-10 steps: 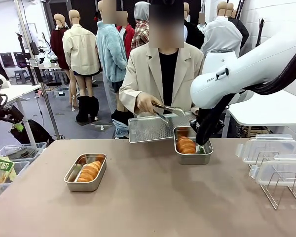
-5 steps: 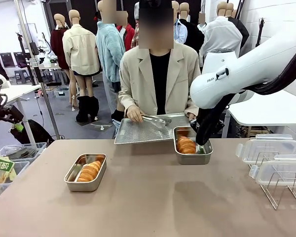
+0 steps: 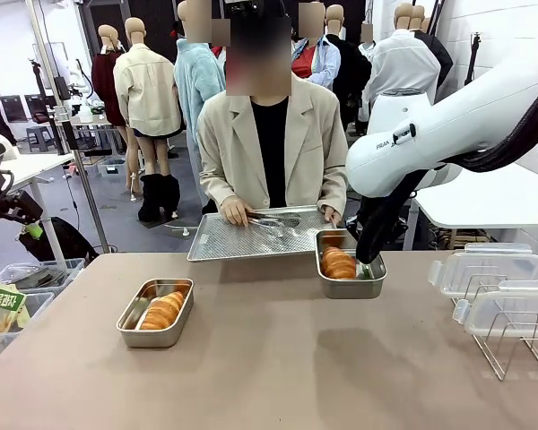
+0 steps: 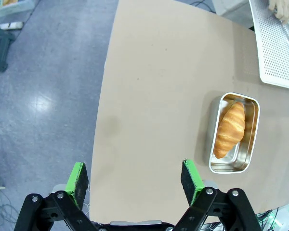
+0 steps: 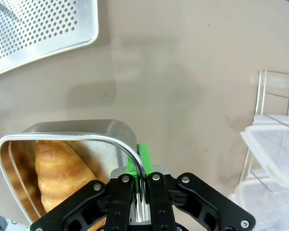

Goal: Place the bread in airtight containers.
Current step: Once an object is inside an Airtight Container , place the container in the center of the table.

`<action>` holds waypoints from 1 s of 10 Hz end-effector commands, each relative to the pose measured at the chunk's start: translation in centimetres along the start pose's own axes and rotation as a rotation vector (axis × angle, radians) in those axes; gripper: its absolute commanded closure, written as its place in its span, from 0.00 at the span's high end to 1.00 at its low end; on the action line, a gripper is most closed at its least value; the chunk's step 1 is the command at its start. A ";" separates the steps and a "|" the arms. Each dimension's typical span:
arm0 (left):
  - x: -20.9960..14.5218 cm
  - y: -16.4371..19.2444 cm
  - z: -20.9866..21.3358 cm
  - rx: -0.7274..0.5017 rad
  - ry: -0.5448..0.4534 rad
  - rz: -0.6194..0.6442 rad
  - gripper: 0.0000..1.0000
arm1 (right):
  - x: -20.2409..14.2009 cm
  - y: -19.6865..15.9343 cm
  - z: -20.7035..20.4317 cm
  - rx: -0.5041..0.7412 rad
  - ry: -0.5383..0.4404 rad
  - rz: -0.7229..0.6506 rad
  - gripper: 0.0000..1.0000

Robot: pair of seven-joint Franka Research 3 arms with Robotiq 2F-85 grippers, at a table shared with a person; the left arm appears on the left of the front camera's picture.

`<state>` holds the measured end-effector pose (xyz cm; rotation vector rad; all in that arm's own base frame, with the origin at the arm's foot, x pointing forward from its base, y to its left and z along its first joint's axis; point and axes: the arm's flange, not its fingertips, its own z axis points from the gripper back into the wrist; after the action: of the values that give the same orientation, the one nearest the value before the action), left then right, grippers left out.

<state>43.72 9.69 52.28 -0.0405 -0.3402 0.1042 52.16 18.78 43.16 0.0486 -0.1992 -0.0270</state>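
Observation:
Two steel airtight containers stand on the brown table, each with one bread roll in it. The left container (image 3: 155,312) holds a golden bread roll (image 3: 163,309); the left wrist view shows this container (image 4: 233,132) and roll (image 4: 230,128) off to the right. My left gripper (image 4: 134,177) hangs open over the table's edge, nothing between its fingers. My right gripper (image 3: 366,266) is shut on the near right wall of the other container (image 3: 350,287), beside its roll (image 3: 339,262). In the right wrist view the gripper (image 5: 142,168) pinches that container's rim (image 5: 77,127) next to the roll (image 5: 60,173).
Across the table a person holds a large perforated metal tray (image 3: 251,235) with tongs (image 3: 273,219) lying on it. Clear plastic lids (image 3: 489,269) sit on a wire rack (image 3: 511,345) at the right. Bins stand on the floor at the left.
The person has lowered the perforated tray from a tilt to flat and shifted it to picture left. Both arms and both containers have stayed put.

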 end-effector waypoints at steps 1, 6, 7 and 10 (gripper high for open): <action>0.1 0.2 0.0 0.009 0.001 0.002 1.00 | -0.1 0.0 0.0 0.008 -0.018 -0.006 0.00; 0.1 0.2 0.0 0.009 0.001 0.002 1.00 | 0.0 0.0 0.0 0.000 0.000 0.000 0.00; 0.1 0.2 0.0 0.009 0.001 0.002 1.00 | 0.3 -0.2 -1.3 -0.011 -0.005 -0.003 0.00; 0.1 0.2 0.0 0.009 0.001 0.002 1.00 | 1.8 -0.6 -5.6 -0.037 0.042 -0.039 0.00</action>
<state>43.73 9.69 52.26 -0.0405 -0.3398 0.1042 53.57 17.92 38.89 0.0321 -0.1456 -0.0444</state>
